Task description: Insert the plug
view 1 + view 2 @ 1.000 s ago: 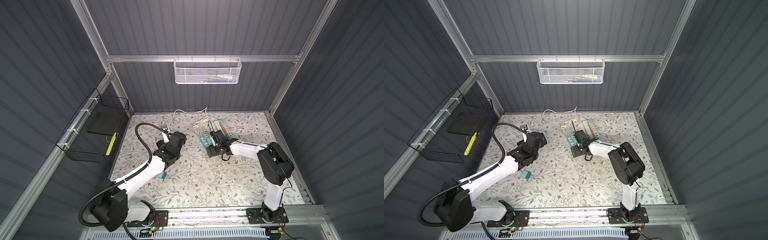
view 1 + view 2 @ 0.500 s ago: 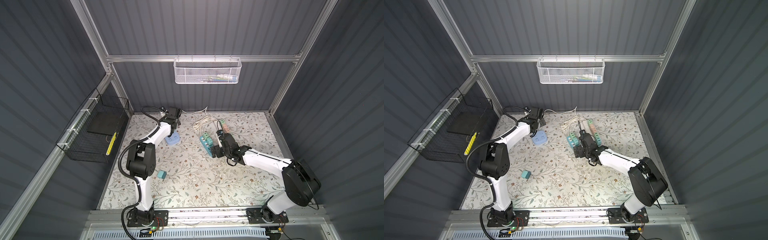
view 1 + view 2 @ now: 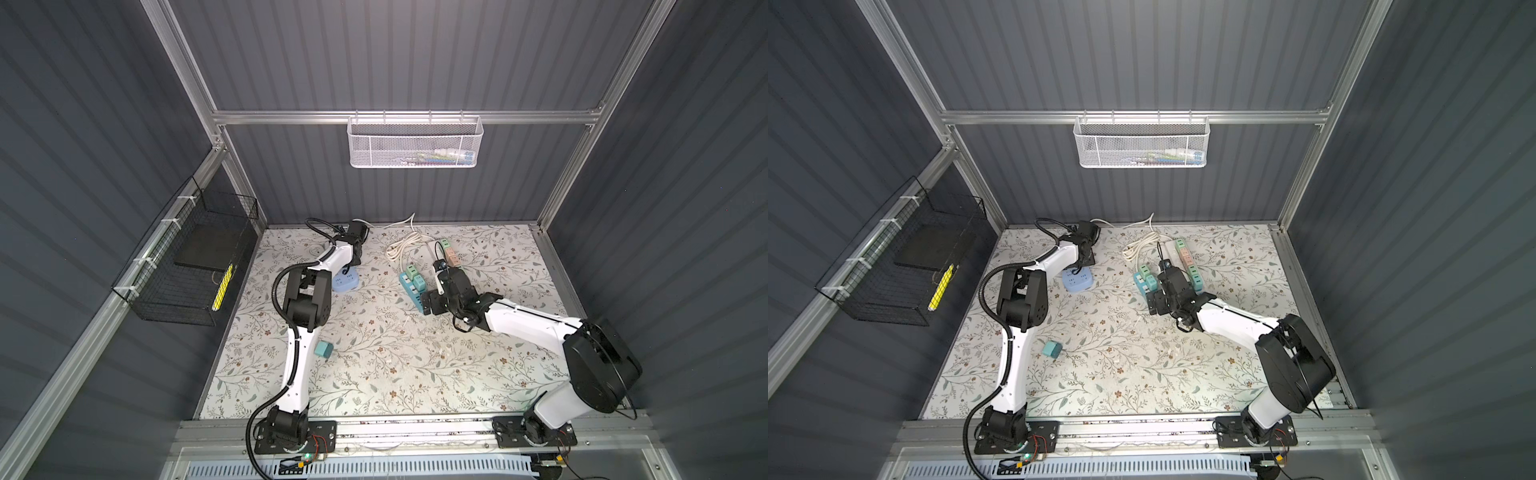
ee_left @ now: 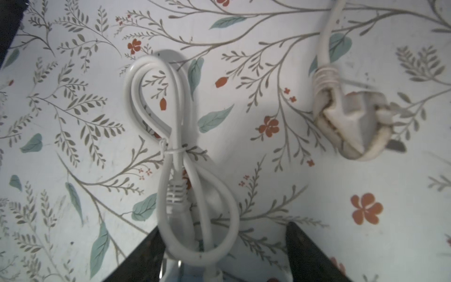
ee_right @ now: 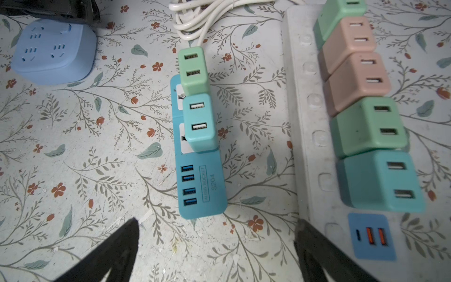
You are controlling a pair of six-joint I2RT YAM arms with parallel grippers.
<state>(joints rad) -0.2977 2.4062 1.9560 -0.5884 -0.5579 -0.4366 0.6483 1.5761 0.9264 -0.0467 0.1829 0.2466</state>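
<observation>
A white plug [image 4: 353, 122] lies on its side on the floral mat, its cord running off; it is well to one side of my left gripper [image 4: 224, 256]. That gripper's jaws stand apart, with a tied loop of white cable [image 4: 180, 158] between them, against one finger [image 4: 141, 258]. In both top views the left gripper [image 3: 353, 253] hangs at the back left, just behind a light-blue socket cube [image 3: 345, 280]. My right gripper [image 5: 214, 251] is open and empty over bare mat, off the end of a blue power strip [image 5: 200, 185].
A white power strip [image 5: 307, 122] carries several green, pink and teal USB adapters. Two more adapters sit in the blue strip. A teal adapter cube [image 3: 324, 350] lies loose front left. A coiled white cord [image 3: 401, 245] lies at the back. A black wire basket [image 3: 195, 266] hangs on the left wall.
My left gripper has gone from beside the light-blue cube to the back left corner behind it, and its jaws have narrowed. The right gripper has drawn back slightly from the blue strip.
</observation>
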